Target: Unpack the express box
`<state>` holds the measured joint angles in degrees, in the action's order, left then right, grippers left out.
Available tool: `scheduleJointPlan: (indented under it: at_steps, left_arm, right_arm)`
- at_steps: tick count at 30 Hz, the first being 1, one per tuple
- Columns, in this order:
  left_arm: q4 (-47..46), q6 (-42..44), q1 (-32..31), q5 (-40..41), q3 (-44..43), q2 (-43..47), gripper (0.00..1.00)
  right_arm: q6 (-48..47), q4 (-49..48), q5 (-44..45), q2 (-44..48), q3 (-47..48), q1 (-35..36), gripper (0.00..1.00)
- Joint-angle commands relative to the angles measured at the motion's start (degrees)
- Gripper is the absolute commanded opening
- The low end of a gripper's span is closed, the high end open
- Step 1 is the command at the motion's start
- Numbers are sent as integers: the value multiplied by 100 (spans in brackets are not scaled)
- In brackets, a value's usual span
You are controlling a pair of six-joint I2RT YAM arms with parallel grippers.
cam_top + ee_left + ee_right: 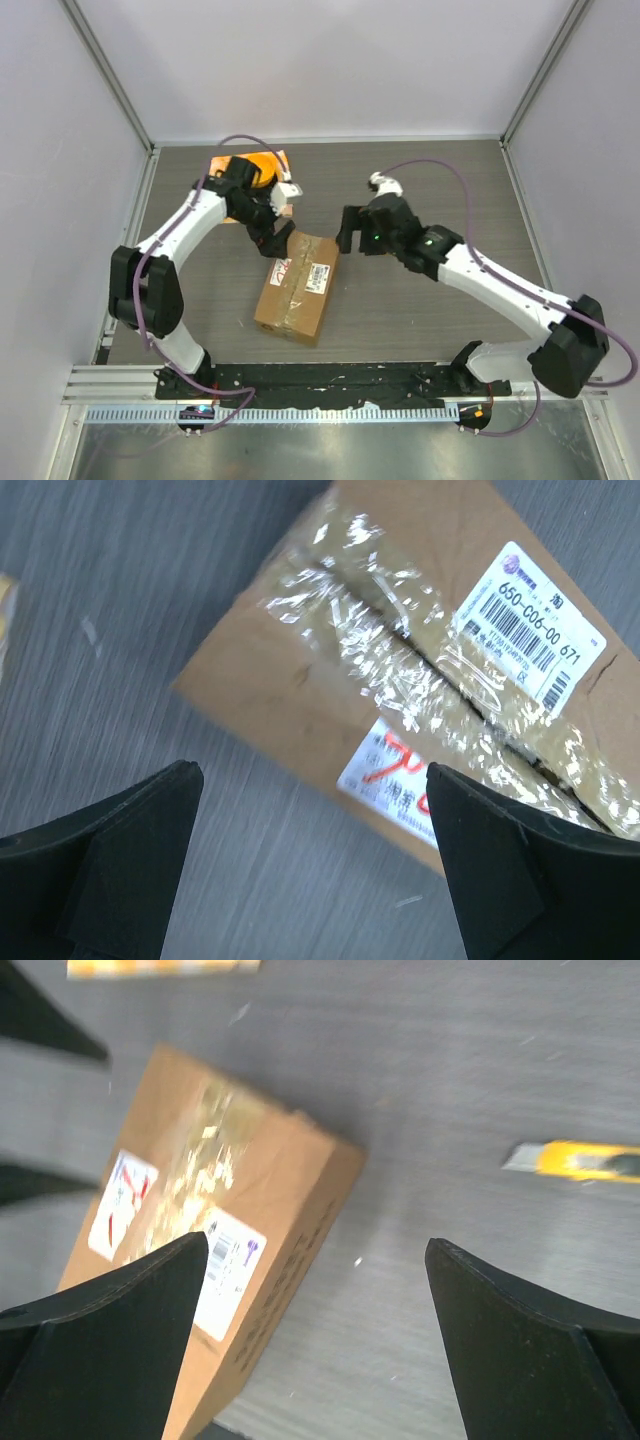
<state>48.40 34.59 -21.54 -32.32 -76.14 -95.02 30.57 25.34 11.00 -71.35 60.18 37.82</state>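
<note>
Starting at the bottom of the overhead view: the brown rectangular cardboard express box lies flat on the grey wood-grain table, just left of centre frame and turned a bit diagonal. The flaps are shut, with crinkly clear tape along the top seam. There's a white barcode label on one side of the seam and a white sticker with red scribbles on the other.

Just above that, the left gripper hovers over the box's far end. Its wrist view shows the jaws spread wide with nothing between them. The right gripper sits just to the right of that same end, also wide open and empty.

The right wrist view also catches a yellow utility knife lying on the table at the right edge, well apart from the box.

Farthest back, upper left of the overhead, there's an orange object behind the left arm. It looks like a bowl on a checked cloth.
</note>
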Motion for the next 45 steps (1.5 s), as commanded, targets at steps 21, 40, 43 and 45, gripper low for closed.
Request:
scheduleJointPlan:
  at_steps: [21, 40, 43, 45]
  left_arm:
    - [722, 2024, 792, -1433, 1646, 967, 100]
    - [-410, 384, 1925, -2173, 682, 794, 100]
    - [-612, -4, 1891, -2524, 137, 336, 100]
    - [-674, -101, 1803, -2753, -102, 29, 100]
  right_arm:
    - [143, 515, 165, -2602, 1812, 1746, 97]
    - [-745, 2230, 1518, -2876, 2516, 2036, 97]
    - [-675, 2229, 1571, -2937, 2525, 2159, 98]
    - [-675, 2264, 1563, -3051, 2603, 2255, 97]
